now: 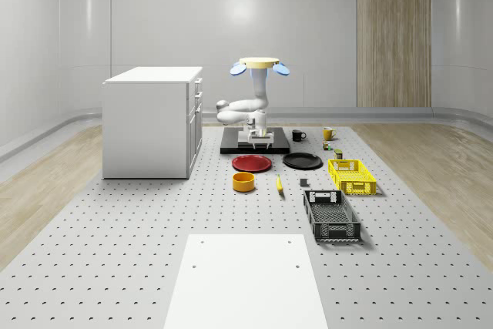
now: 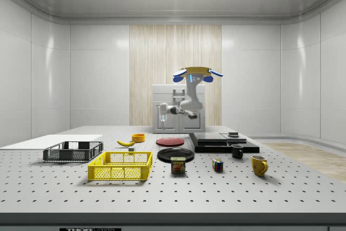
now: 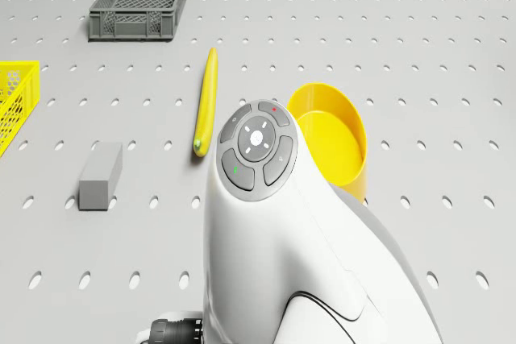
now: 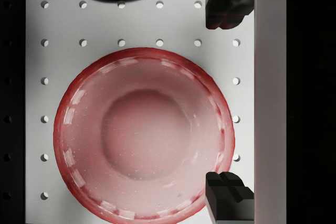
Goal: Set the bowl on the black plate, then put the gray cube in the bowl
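Closest to the whole-scene camera is a flat white panel [image 1: 245,279] lying on the perforated table [image 1: 115,252]. Behind it, toward that view's right, sits a gray crate [image 1: 331,216], then a yellow crate [image 1: 352,176].

So the yellow bowl [image 1: 243,182] is just sitting on the table, upright and empty, a bit in front of the red plate [image 1: 252,162] and not touching it. The black plate [image 1: 302,161] is right beside the red one, bare. The gray cube [image 3: 101,175], more of a little block really, lies flat on the table between the banana [image 3: 205,102] and the yellow crate, touching neither.

The drone [image 1: 259,65] hovers up in the air beside the white cabinet [image 1: 150,121], over the black platform [image 1: 254,142], with the arm bent down below it. The gripper [image 4: 227,100] points straight down above the red plate. Its jaws are spread wide with nothing held, the plate showing underneath. An edge of the black plate peeks into the wrist view too.
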You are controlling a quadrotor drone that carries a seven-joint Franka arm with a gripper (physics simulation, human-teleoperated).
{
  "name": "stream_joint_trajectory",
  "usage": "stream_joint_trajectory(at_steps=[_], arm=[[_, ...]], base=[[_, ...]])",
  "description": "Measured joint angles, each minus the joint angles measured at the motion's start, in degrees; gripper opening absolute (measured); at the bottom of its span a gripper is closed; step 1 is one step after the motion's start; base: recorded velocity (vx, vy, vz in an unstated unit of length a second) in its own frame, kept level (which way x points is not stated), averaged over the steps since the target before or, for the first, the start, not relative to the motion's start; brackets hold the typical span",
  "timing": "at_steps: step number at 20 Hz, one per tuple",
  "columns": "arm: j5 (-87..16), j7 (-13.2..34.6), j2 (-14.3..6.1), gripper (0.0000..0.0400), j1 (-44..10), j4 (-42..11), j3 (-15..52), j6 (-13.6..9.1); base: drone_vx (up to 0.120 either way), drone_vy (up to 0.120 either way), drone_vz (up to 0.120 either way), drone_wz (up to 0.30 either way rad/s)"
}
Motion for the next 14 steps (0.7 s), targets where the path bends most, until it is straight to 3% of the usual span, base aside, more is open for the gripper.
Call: stream_joint_trajectory(at_steps=[12, 14], arm=[[0.9, 0.4, -2.0, 0.04, -0.5, 0.1, 0.4, 1.9], [1.0, 0.5, -2.3, 0.04, -0.6, 0.1, 0.5, 2.2]], base=[[0.12, 0.0, 0.0, 0.0], [0.12, -0.08, 0.0, 0.0]])
